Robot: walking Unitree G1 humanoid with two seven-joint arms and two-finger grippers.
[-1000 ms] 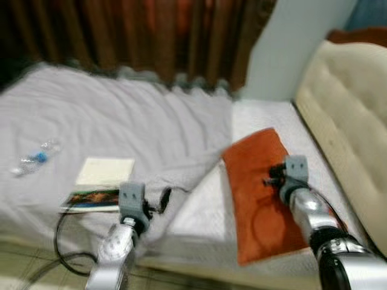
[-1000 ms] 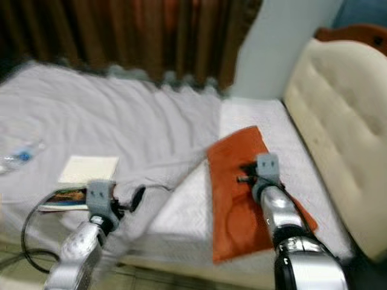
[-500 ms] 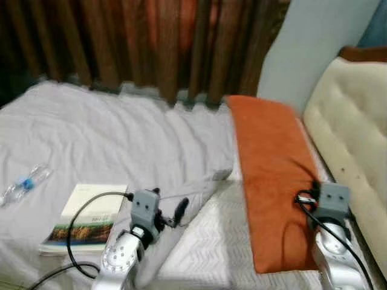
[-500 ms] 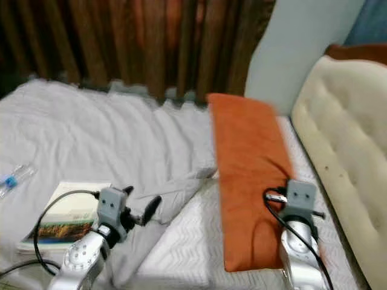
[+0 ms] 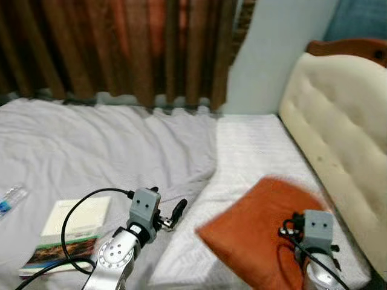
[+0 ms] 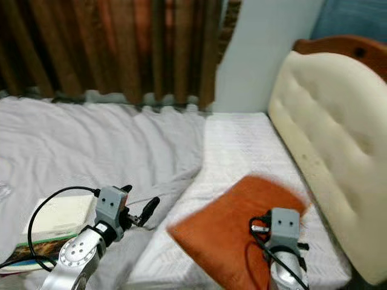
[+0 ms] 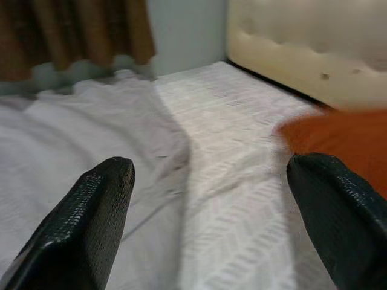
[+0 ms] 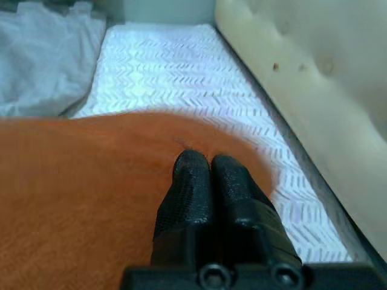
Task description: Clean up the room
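Your right gripper (image 8: 208,175) has its two black fingers pressed together, pinching the fabric of the orange pillow (image 5: 254,232), which looks motion-blurred at its edges. Your left gripper (image 7: 208,229) hovers with its fingers spread wide, holding nothing, over the edge where the grey sheet meets the mattress.

You are facing a bed: the white mattress (image 5: 254,145) with its chevron-quilted cover lies bare on the right, and a rumpled grey sheet (image 5: 91,145) covers the left part. A cream tufted headboard (image 5: 338,121) runs along the right side, just beside the pillow. Brown curtains (image 5: 121,48) hang behind the bed, next to a pale wall (image 5: 272,54).

On the sheet to your left lies a book (image 5: 66,232), with a plastic bottle (image 5: 9,199) farther left. The pillow is held above the mattress's near right part, between the headboard and your left gripper.
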